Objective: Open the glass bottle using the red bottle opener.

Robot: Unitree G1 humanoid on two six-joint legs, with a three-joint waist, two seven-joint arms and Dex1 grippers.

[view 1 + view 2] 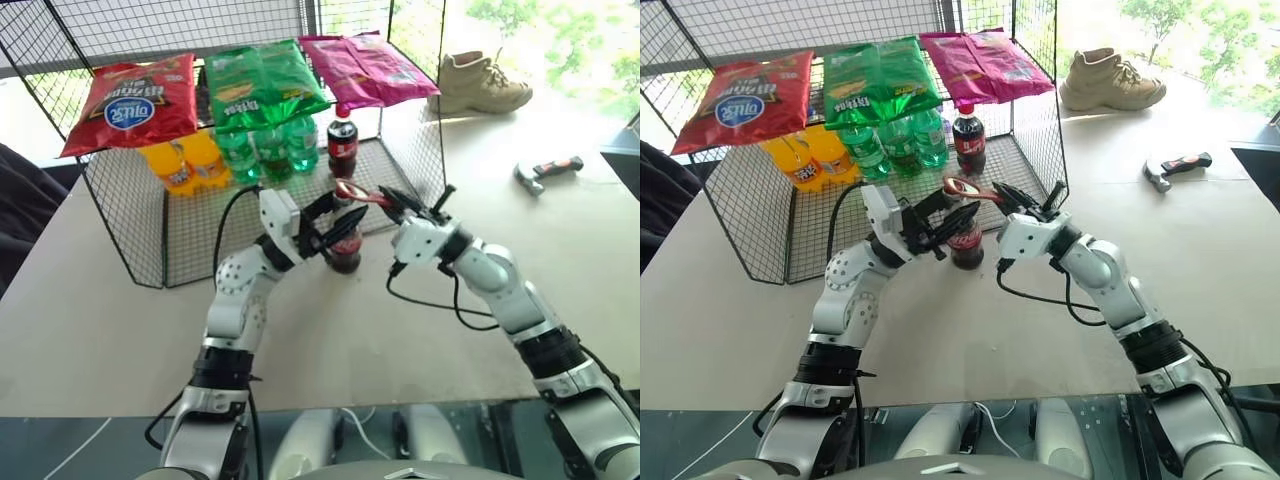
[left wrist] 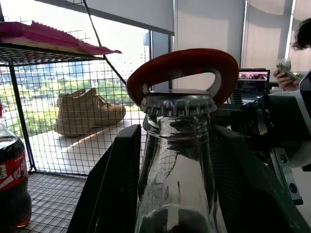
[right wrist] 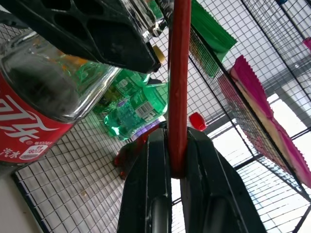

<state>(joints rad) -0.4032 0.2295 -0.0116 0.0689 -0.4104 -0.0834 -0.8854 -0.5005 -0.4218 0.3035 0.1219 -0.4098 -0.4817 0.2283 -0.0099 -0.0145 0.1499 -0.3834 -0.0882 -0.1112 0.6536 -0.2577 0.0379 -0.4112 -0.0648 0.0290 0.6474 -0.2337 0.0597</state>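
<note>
The glass bottle (image 1: 345, 252) stands on the table in front of the wire rack, with dark cola and a red label (image 3: 22, 128). My left gripper (image 1: 335, 232) is shut on it from the left, one black finger (image 2: 114, 184) on each side of the clear neck (image 2: 177, 160). The red bottle opener (image 1: 356, 192) is held by its handle (image 3: 179, 73) in my right gripper (image 1: 395, 208), which is shut on it and reaches in from the right. The opener's ring head (image 2: 182, 65) sits over the metal cap (image 2: 177, 103).
A wire rack (image 1: 130, 230) behind the bottle holds orange, green and plastic cola bottles (image 1: 342, 143), with chip bags (image 1: 262, 82) on top. A hammer (image 1: 545, 172) and a boot (image 1: 480, 85) lie at the right of the table. A person's hand holding a phone (image 2: 287, 73) shows beyond.
</note>
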